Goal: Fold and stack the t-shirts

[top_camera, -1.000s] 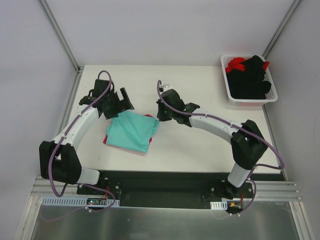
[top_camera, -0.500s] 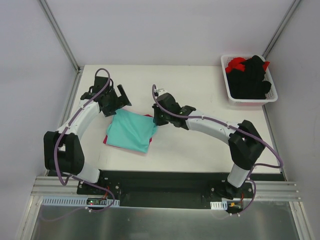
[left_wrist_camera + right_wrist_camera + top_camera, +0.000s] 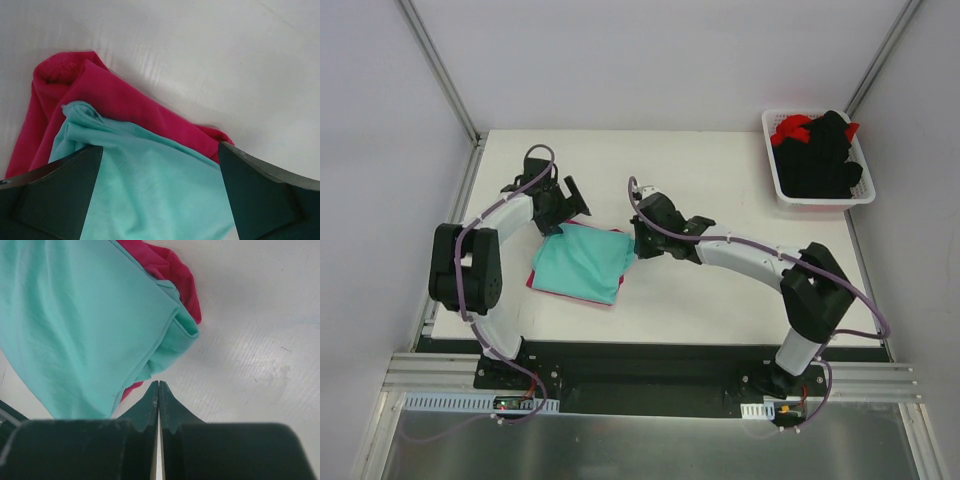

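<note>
Nearer the folded teal cloth t-shirt [image 3: 582, 262] the left claw [image 3: 159, 150] is brought, spread wide, empty; the right claw [image 3: 158, 385] is shut, empty; a snagged fold could be dragged open.

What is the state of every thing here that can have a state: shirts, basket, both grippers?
teal t-shirt: folded, lying on the pink one.
pink t-shirt: underneath, edges showing.
basket: holding black and red garments.
left gripper: open, above the stack.
right gripper: shut, holding nothing.

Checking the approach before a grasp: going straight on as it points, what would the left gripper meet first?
The open left gripper would likely meet the teal cloth t-shirt first, lying atop the magenta-pink t-shirt; depth is unclear.
</note>
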Tool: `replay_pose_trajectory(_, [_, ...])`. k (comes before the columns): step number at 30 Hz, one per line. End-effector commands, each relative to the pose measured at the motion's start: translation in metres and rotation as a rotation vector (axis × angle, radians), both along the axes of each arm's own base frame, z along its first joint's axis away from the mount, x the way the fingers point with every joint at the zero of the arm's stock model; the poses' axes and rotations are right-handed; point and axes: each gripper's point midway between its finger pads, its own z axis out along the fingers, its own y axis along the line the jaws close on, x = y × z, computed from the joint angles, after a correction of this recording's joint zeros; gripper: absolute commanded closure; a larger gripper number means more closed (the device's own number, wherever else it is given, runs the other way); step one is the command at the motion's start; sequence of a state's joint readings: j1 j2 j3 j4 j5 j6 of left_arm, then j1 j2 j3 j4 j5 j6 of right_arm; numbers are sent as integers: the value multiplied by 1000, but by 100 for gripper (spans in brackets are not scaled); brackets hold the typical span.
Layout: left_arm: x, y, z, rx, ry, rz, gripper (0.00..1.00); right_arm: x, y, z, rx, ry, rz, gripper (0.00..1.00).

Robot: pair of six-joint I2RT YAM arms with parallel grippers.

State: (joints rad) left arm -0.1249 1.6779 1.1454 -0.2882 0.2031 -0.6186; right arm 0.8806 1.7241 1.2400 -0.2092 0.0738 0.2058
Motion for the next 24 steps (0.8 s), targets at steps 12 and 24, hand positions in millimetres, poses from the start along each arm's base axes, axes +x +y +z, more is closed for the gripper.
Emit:
replay_pose_trajectory(12, [20,37,30,34,-68,91,1,-17,-12,38,9,-50,14,99])
replay_pose_trajectory(24, [-79,28,87,37,-100,76,1,-49,27,46,55,10,108,82])
